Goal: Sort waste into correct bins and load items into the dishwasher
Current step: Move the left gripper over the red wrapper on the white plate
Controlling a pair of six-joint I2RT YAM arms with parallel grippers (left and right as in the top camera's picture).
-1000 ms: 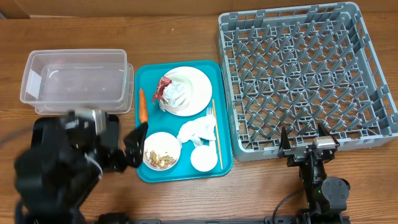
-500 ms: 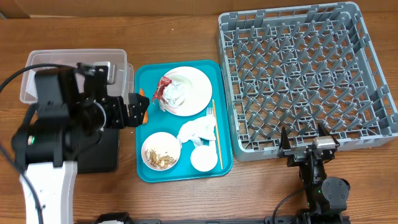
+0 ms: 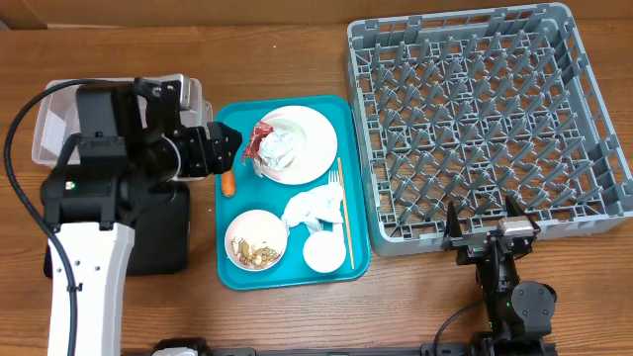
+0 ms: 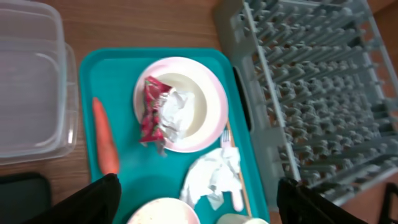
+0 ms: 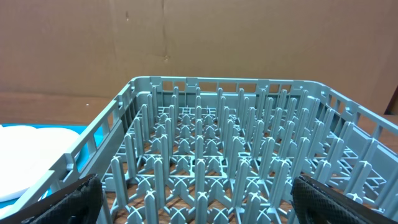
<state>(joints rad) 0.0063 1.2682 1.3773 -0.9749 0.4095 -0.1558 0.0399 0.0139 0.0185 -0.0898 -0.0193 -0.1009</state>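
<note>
Left gripper: jaws wide apart, empty, hovering over teal tray. Carrot at tray's left edge, beside plate holding red wrapper. Right gripper: wide, empty, by rack. Likely step: first waste pick. Next: centre on red wrapper, descend, close.

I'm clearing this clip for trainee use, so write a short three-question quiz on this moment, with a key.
1. True or false: the carrot lies on the white plate.
2. What sits on the plate? A) a fork B) a red wrapper and a crumpled napkin C) nut scraps
3. Short answer: is it the left pincer or the right pincer that hovers over the teal tray?

Key: 1 false, it lies on the tray beside the plate. 2 B. 3 left.
</note>
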